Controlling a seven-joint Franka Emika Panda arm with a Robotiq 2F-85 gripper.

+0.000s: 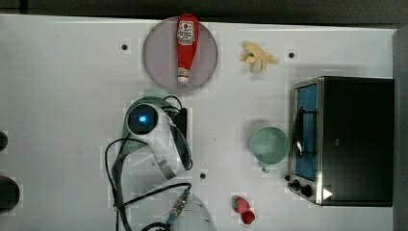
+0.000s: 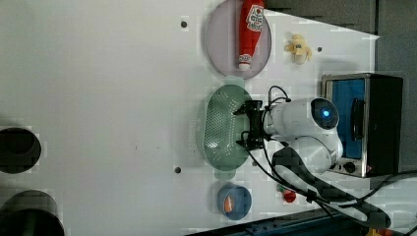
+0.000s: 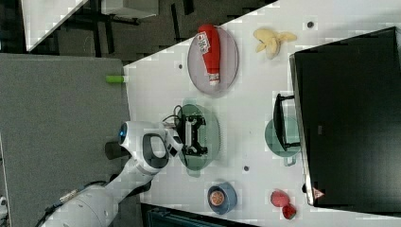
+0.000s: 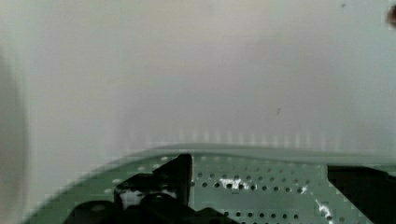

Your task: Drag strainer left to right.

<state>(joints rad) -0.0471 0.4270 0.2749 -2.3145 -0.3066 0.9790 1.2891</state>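
Now, tool (image 2: 250,127): wide open over the strainer (image 2: 221,125), holding nothing.
Nearby: ketchup bottle (image 2: 250,30) on plate (image 2: 216,44), blue bowl (image 2: 235,200).

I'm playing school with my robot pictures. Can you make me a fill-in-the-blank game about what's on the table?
1. The ketchup bottle lies on a round ____.
2. The robot's fingers stand ____ over the strainer.
3. The green cup sits right in front of the toaster ____.
4. In the left view, something orange lies in the small ____ bowl.

Missing words: plate; open; oven; blue
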